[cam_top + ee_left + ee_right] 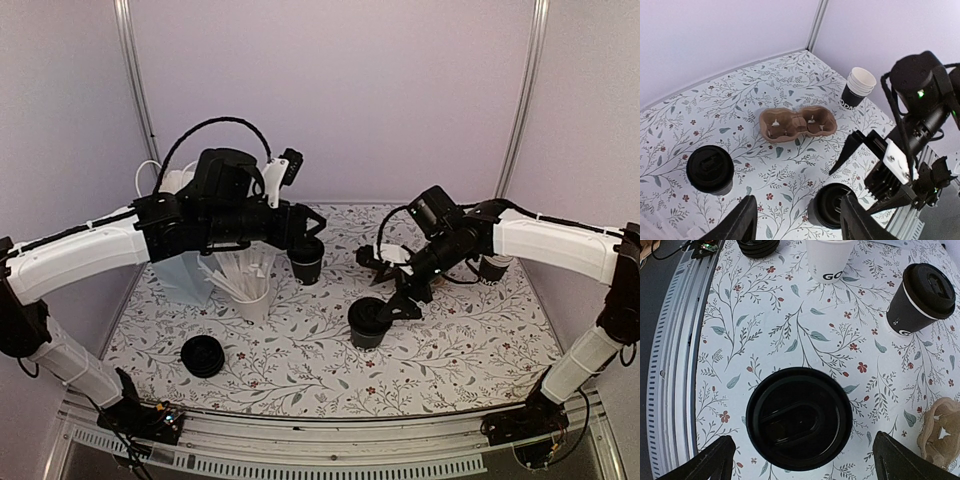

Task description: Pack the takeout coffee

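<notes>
**Right-wrist view: takeout coffee [799, 417] beneath the right gripper [803, 436].** The cup is being shown standing upright on the floral table [300, 370], near of centre, with its long axis vertical and its lid being viewed squarely from above. The right jaws are being held wide apart, one finger to each side of the lid with a gap at both, so nothing is being gripped. The cup is lying straight below these jaws, and a plain descent is judged to be what is being called for. The left gripper [798, 197] is being carried higher and to the left, jaws part open and empty, so the right arm is judged the nearer. The pulp carrier [797, 124] is lying on the cup's far side, and a second lidded cup [710, 169] is standing to the carrier's left
</notes>
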Available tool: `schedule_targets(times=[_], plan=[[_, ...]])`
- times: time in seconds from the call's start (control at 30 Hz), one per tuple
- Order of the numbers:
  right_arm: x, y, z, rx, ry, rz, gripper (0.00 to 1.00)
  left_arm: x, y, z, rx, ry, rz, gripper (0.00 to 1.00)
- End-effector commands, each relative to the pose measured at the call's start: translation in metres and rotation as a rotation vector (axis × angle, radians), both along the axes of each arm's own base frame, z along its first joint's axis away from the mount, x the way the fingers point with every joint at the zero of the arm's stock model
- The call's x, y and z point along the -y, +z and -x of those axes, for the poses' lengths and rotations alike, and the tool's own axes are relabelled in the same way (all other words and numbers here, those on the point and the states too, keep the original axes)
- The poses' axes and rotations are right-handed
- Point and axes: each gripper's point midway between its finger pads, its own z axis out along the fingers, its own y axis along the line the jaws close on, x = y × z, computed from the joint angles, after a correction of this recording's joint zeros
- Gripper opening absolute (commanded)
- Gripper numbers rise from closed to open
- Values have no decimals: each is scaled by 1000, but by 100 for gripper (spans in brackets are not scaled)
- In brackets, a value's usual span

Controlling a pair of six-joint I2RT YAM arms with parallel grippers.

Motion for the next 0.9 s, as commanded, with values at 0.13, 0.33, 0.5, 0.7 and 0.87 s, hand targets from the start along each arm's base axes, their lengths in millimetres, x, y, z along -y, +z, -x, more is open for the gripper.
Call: schedule_targets(times=[0.13,0.33,0.5,0.7,0.87], plan=[[-12,-19,5,18,42,49,99,-52,3,-20,-16,156,53,59],[-16,-29,19,-20,89,70,99,-75,-3,-18,-31,188,-30,61],[-18,-36,24,-46,104,92,99,-93,-5,-14,-40,212,-82,62],[-17,-40,14,-22,63,117,87,-109,-24,-2,-91,220,-164,62],[-12,-35,9,15,23,119,75,-119,-46,23,-162,165,-222,61]])
